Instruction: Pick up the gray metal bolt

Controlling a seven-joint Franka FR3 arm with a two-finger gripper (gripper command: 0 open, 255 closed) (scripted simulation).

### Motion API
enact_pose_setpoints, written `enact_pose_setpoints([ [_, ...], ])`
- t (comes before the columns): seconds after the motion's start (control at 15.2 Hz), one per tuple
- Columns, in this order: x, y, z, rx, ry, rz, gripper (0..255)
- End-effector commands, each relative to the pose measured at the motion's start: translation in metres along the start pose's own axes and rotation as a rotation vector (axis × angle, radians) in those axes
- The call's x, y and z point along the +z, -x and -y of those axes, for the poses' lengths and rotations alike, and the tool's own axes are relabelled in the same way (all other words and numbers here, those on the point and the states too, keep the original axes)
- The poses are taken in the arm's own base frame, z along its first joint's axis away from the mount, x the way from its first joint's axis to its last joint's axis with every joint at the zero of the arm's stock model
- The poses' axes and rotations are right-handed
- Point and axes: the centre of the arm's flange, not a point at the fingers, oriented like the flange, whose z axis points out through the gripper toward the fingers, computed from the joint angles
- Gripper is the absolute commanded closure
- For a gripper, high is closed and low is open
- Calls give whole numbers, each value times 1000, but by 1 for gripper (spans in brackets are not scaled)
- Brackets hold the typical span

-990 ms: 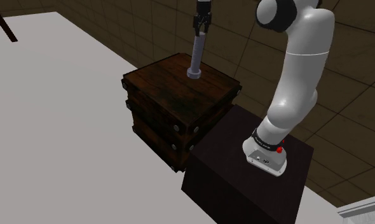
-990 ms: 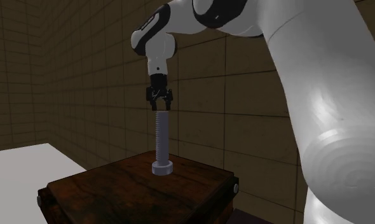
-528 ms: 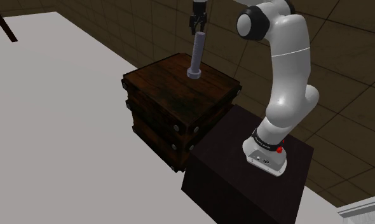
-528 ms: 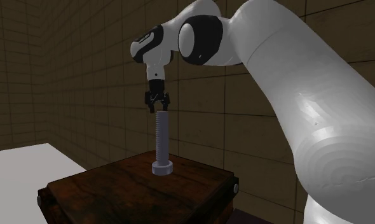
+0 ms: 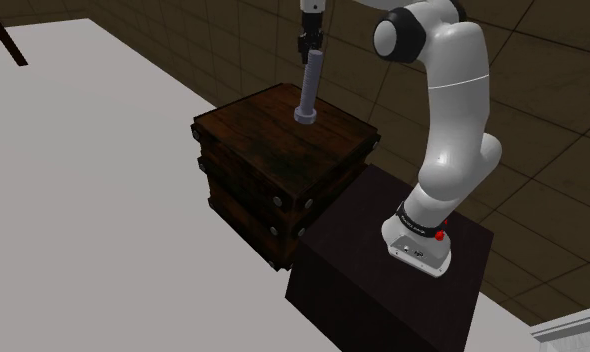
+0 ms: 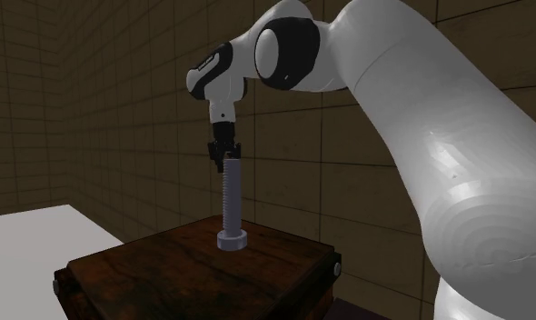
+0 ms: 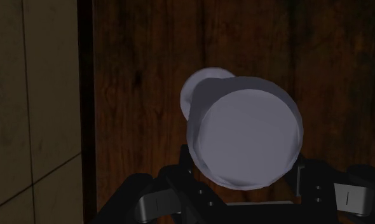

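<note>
Shoulder view shows the bolt (image 5: 309,88) standing head-down on the wooden box (image 5: 273,160), upper middle. The claw (image 5: 311,48) is open at its top end. It looks hard, heavy and slippery, so squeeze the ridged stem tight.

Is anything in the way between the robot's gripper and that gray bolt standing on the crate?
Nothing visible is in the way. The gripper is right at the top end of the bolt, which stands upright, head down, on the wooden crate. Nothing sits between them.
</note>
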Motion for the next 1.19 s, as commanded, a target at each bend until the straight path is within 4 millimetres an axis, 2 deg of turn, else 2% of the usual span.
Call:
enact_pose_setpoints([
  [0.0, 1, 0, 0, 0, 0, 0, 255],
  [0.46, 1, 0, 0, 0, 0, 0, 255],
  [1.12, -51, 7, 2, 0, 0, 0, 255],
])
